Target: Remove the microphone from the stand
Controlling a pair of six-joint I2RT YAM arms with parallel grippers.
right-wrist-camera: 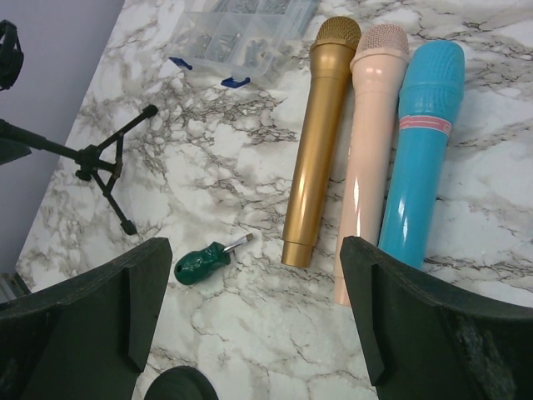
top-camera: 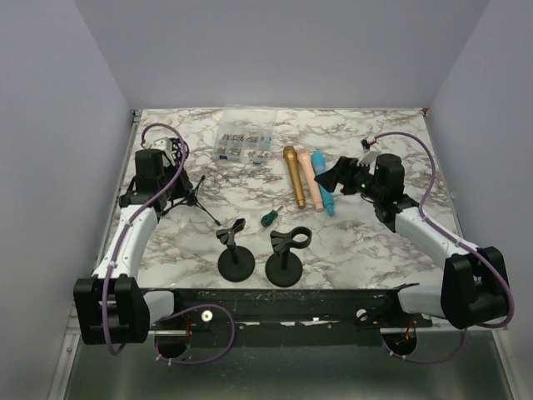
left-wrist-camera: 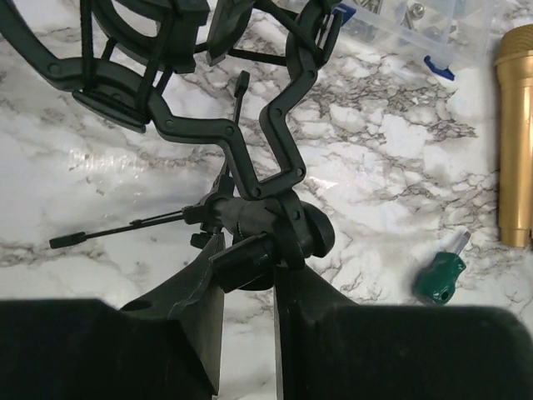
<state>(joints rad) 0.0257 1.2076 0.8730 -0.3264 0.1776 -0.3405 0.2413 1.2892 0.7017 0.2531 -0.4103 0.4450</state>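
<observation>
Left wrist: left pincer (left-wrist-camera: 248,268) is clamping the stand (left-wrist-camera: 287,158) at its joint, probably light, stiff, spindly; right pincer (right-wrist-camera: 254,292) is hanging open.

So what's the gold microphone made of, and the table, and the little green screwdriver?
The gold microphone looks like metal or metallic-painted plastic: smooth, with a soft sheen. The table looks like marble, white with grey veins, maybe just printed. The screwdriver has a glossy green plastic-looking handle and a metal tip.

The shock mount stand (left-wrist-camera: 117,96) ran off the left wrist view's top edge; the gold microphone (left-wrist-camera: 518,125) was cut by its right edge.
</observation>
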